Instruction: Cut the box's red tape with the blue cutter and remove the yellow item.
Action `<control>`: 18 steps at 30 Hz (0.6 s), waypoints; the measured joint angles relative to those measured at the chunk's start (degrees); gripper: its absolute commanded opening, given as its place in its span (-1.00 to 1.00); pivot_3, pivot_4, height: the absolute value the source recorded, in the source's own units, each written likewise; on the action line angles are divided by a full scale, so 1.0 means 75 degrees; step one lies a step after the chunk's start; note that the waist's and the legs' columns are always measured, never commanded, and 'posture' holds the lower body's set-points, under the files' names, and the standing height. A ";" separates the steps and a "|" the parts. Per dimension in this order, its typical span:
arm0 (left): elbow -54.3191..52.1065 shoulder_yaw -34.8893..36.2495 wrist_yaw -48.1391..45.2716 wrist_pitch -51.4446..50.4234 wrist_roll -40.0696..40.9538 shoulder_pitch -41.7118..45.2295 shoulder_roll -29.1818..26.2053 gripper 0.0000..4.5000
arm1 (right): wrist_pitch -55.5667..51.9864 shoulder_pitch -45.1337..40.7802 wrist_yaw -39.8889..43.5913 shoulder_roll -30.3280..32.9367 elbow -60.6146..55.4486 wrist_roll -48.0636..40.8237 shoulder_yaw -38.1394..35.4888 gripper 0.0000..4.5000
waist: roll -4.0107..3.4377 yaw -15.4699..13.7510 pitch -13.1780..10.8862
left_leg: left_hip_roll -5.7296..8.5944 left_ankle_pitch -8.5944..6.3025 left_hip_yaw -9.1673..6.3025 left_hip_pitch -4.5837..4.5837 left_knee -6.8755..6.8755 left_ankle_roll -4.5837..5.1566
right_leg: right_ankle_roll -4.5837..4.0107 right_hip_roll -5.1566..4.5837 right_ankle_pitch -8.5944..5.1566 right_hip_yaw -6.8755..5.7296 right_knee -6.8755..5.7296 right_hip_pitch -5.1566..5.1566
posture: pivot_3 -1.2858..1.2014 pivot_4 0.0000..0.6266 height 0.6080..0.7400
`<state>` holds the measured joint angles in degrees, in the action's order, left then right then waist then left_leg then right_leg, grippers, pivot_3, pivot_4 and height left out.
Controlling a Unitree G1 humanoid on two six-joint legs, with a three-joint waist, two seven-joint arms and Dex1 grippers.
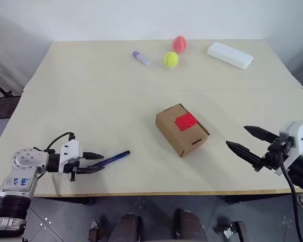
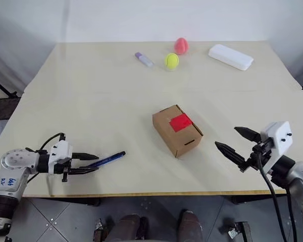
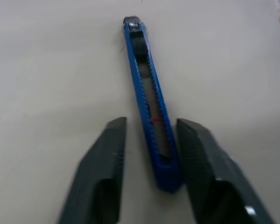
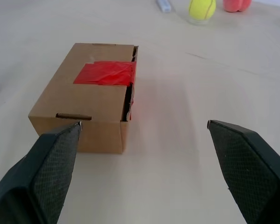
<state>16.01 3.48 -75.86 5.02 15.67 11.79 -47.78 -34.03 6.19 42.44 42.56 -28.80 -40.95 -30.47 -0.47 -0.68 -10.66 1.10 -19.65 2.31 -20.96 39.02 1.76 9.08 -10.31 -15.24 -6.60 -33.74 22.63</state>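
My left gripper (image 3: 147, 128) is lying low over the near left part of the table (image 1: 91, 96), its two black fingers (image 3: 107, 154) standing a little apart with the near end of the blue cutter (image 3: 149, 100) between them. One finger is lying against the cutter's side; the other is showing a narrow gap, so I cannot tell whether a grip is made. The cutter is lying flat on the table, its far end pointing right toward the box (image 1: 181, 129).

My right gripper (image 2: 237, 142) is hovering at the near right, jaws spread wide and holding nothing, pointing left toward the box, with clear table between.

The box is sitting near the middle of the table, closed, turned at an angle. The red tape (image 4: 105, 73) is sitting across its top seam and folding down over one edge.

Along the far edge, left to right: a purple-capped white tube (image 1: 141, 57), a yellow-green tennis ball (image 1: 171, 59), a pink-red ball (image 1: 179, 44), a white oblong case (image 1: 230, 55).
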 measured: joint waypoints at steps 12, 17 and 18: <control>-0.0235 0.0006 0.0163 0.0252 -0.0002 -0.0278 -0.0053 -0.83 | -0.0169 -0.1097 0.0133 0.0487 0.0136 -0.0033 0.0571 1.00 | -0.0026 0.0069 0.0016 | 0.0000 -0.0004 0.0002 0.0001 0.0000 0.0004 | 0.0000 -0.0004 0.0000 -0.0001 0.0003 0.0000 | 0.03 -0.52 1.00; -0.0367 -0.0033 0.0254 0.0308 -0.0027 -0.0271 -0.0044 -0.83 | -0.1150 -0.2186 -0.0169 0.0927 -0.0382 -0.0323 0.1678 0.92 | -0.0035 0.0079 0.0015 | 0.0000 -0.0004 0.0001 -0.0001 0.0001 0.0004 | 0.0000 -0.0010 0.0000 -0.0001 0.0006 0.0002 | 0.03 -0.52 1.00; -0.0434 -0.0064 0.0258 0.0266 -0.0032 -0.0266 -0.0040 -0.83 | -0.1350 -0.2438 -0.0192 0.0973 -0.0545 -0.0423 0.1943 0.83 | -0.0035 0.0080 0.0015 | -0.0002 -0.0004 -0.0003 -0.0002 0.0001 0.0003 | 0.0000 -0.0009 0.0000 -0.0003 0.0008 0.0002 | 0.03 -0.52 1.00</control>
<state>12.76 3.00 -73.93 7.01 15.43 9.80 -48.09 -44.16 -12.10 40.99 49.86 -32.89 -44.12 -15.89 -0.74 -0.08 -10.55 1.08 -19.68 2.29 -20.97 39.03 1.78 9.08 -10.37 -15.24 -6.62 -33.68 22.64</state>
